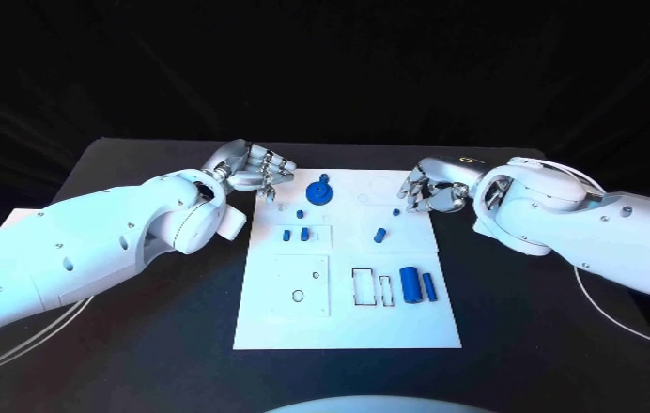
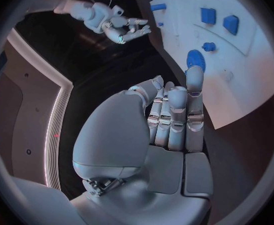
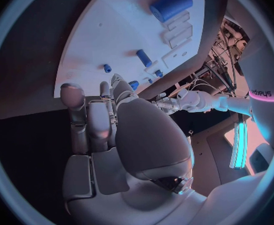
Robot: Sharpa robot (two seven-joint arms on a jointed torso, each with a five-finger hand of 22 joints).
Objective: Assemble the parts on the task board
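Note:
The white task board [image 1: 346, 324] lies in the middle of the black table. A blue gear [image 1: 319, 193] sits near its far edge, with small blue pieces [image 1: 305, 235] and a peg [image 1: 380, 236] in the middle rows. Two blue cylinders [image 1: 410, 284] lie by the slots at the right. My left hand [image 1: 255, 167] hovers at the board's far left corner, fingers stretched out, holding nothing; in the left wrist view the fingertips [image 2: 194, 77] reach toward the gear [image 2: 196, 60]. My right hand [image 1: 431, 191] hangs over the far right edge, empty, fingers extended [image 3: 105, 120].
A square plate with holes [image 1: 301, 286] and rectangular slots [image 1: 373, 286] occupy the board's near half. White cables [image 1: 596, 310] lie on the table beside each arm. Bare black table surrounds the board.

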